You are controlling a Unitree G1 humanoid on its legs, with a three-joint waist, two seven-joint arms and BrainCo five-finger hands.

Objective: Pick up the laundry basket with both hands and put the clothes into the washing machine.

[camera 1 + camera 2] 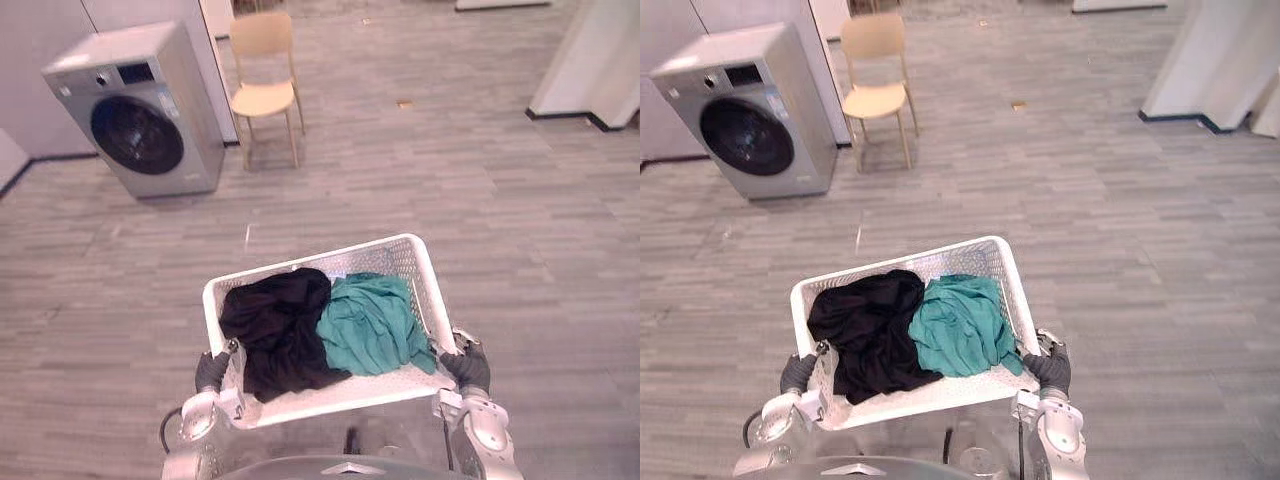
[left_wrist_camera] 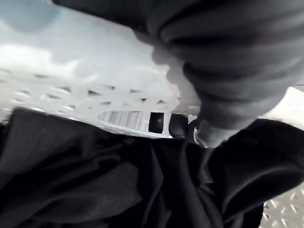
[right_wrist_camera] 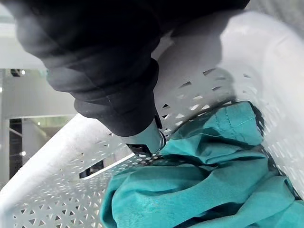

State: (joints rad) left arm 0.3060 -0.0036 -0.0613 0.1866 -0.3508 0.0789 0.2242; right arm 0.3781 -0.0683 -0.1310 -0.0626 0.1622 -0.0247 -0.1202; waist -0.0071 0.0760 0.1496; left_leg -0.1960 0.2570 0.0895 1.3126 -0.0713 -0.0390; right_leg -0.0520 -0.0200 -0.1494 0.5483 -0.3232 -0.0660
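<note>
White plastic laundry basket (image 1: 330, 396) is held between both hands: the left hand (image 1: 212, 370) and the right hand (image 1: 466, 366) each curl over a side rim. Inside, a black garment (image 1: 275, 330) lies nearer the left hand and a teal garment (image 1: 370, 325) nearer the right. Well beyond the left hand stands the washing machine (image 1: 140, 110), with a chair (image 1: 262, 70) beside it.

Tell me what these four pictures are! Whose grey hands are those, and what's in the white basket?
These pictures come from a walking robot. The two wide ones are taken by cameras in its head, looking down. The two close-up ones are taken by small cameras on its wrists. Its left hand and right hand grip the sides of a white laundry basket and hold it in front of the robot. Inside lie black clothes and teal clothes, side by side. Farther off on the floor stands a grey washing machine, with a wooden chair beside it.
</note>
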